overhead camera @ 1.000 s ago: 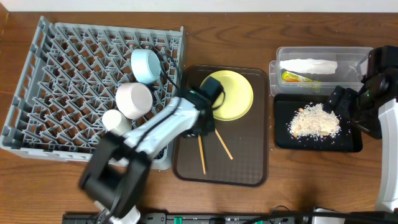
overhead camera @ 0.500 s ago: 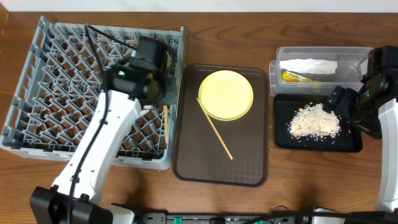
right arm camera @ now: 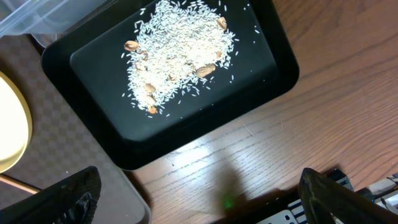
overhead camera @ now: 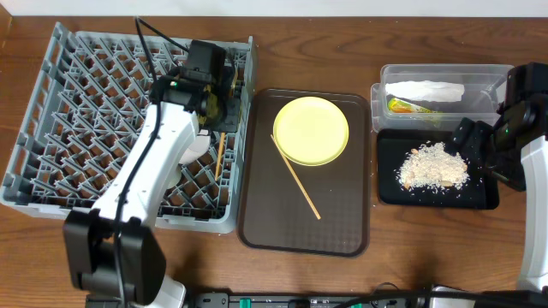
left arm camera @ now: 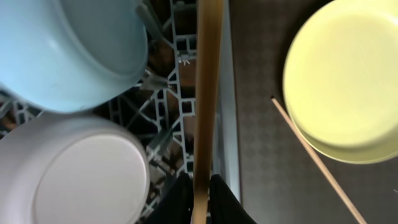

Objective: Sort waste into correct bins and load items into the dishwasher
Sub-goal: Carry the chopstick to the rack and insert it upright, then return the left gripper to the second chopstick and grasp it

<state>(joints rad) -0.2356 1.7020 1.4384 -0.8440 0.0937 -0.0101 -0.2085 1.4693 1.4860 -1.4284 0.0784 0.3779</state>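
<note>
My left gripper (left arm camera: 200, 199) is shut on a wooden chopstick (left arm camera: 207, 93) and holds it over the right edge of the grey dish rack (overhead camera: 77, 128); the chopstick also shows in the overhead view (overhead camera: 220, 151). Under it sit a light-blue bowl (left arm camera: 74, 50) and a white bowl (left arm camera: 68, 168). A second chopstick (overhead camera: 297, 181) lies on the brown tray (overhead camera: 342, 222) beside the pale-yellow plate (overhead camera: 311, 130). My right gripper (right arm camera: 205, 199) is open and empty above the table, near the black tray (right arm camera: 93, 56) of rice scraps (right arm camera: 177, 53). The cup is hidden.
The clear tub (overhead camera: 488, 81) at the back right holds the white napkin (overhead camera: 425, 89) and the orange-and-green wrapper (overhead camera: 402, 106). The black tray (overhead camera: 390, 192) lies just in front of it. My left arm covers the bowls in the overhead view.
My left gripper has lifted one chopstick off the brown tray and carried it left and back over the dish rack. The right arm has not moved.
</note>
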